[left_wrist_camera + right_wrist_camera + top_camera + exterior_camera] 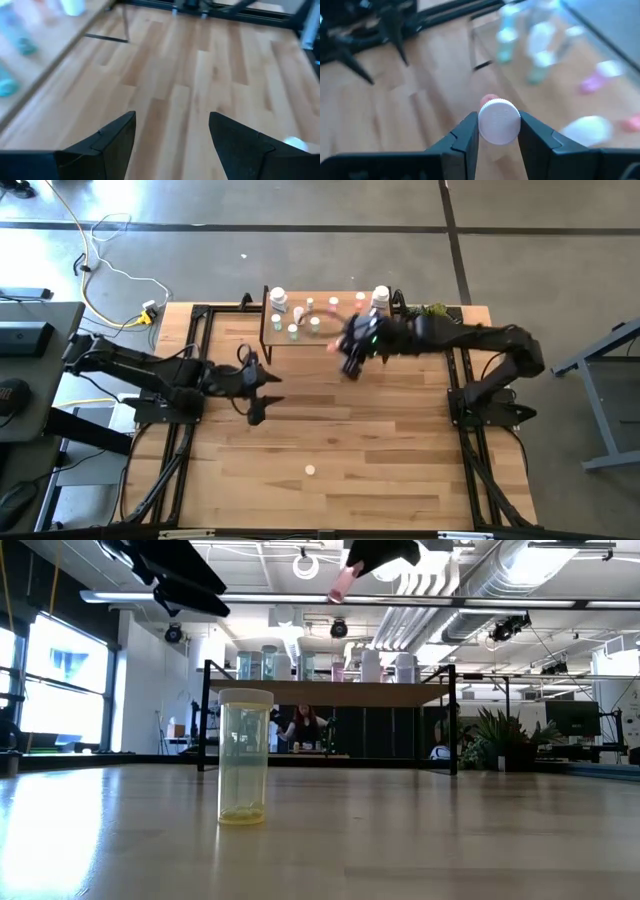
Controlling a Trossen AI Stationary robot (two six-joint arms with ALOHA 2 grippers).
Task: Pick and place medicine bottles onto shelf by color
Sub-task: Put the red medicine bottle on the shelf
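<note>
Step in hand: carry; right gripper pinches 1 pink bottle by its white cap, held in the air just short of the shelf, where other bottles already stand. Left gripper waits with fingers spread, well apart and clear of the shelf. Next move likely calls for reaching forward over the board to the pink group ahead of the fingers, lowering upright, then releasing.

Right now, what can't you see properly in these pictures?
- Shelf bottles: blurred in the right wrist view and tiny from above, so labels and exact count are unclear.
- Pink bottle in the right tool: its white cap hides most of the body.
- Right tool in the low view: cut off by the top edge.
- Left tool: open, empty; a pale thing beside its finger is half hidden.
- Person beyond the shelf: too far.
</note>
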